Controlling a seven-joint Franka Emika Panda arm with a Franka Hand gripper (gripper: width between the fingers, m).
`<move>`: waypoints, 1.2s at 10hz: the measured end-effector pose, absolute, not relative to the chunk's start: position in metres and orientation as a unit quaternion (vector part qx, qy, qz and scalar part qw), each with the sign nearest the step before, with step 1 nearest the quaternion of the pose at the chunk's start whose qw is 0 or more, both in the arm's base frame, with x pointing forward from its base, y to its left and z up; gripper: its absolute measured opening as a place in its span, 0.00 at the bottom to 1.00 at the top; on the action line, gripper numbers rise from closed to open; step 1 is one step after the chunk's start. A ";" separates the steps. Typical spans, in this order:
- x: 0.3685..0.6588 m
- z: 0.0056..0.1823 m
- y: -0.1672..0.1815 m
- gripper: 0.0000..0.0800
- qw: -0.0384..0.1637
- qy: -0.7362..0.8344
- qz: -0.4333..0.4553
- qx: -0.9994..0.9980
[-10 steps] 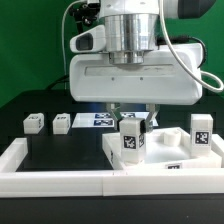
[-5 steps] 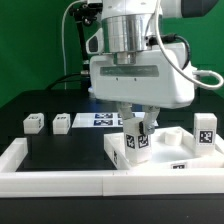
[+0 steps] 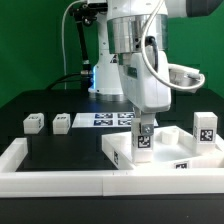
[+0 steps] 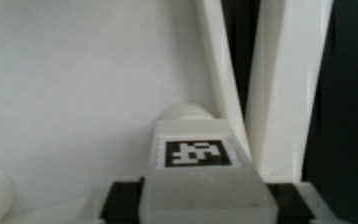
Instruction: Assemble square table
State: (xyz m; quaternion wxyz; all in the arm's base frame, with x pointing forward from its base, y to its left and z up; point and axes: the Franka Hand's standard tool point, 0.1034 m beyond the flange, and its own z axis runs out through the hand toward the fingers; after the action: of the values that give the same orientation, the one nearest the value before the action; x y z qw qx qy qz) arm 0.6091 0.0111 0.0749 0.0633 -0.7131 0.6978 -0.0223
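Observation:
The square table's top (image 3: 165,157) is a flat white slab lying at the exterior view's right, with a tag on its front edge. My gripper (image 3: 145,130) is shut on a white tagged leg block (image 3: 145,142), held upright with its lower end on or just above the slab near its left part. In the wrist view the same leg (image 4: 197,155) sits between the black fingers (image 4: 130,200), with the slab (image 4: 69,90) behind it. Another leg (image 3: 205,128) stands on the slab's far right corner. Two more legs (image 3: 34,122) (image 3: 62,122) lie on the black mat at the left.
The marker board (image 3: 105,118) lies behind the slab near the arm's base. A long white rail (image 3: 60,180) borders the black mat along the front and left. The arm's cable hangs at the right of the hand.
The hand has turned about its upright axis, from broadside to edge-on, with the leg block still in its grip. The leg has shifted slightly to the exterior view's right.

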 end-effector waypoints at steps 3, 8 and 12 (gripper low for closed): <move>0.609 0.075 0.012 0.37 0.071 0.768 -0.012 -0.636; 0.609 0.074 0.004 0.78 0.067 0.679 -0.021 -0.731; 0.610 0.075 0.005 0.81 0.062 0.523 -0.033 -0.849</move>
State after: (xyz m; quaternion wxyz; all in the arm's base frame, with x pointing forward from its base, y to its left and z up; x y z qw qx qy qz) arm 0.6102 0.0048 0.0755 0.0621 -0.8492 0.5234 -0.0330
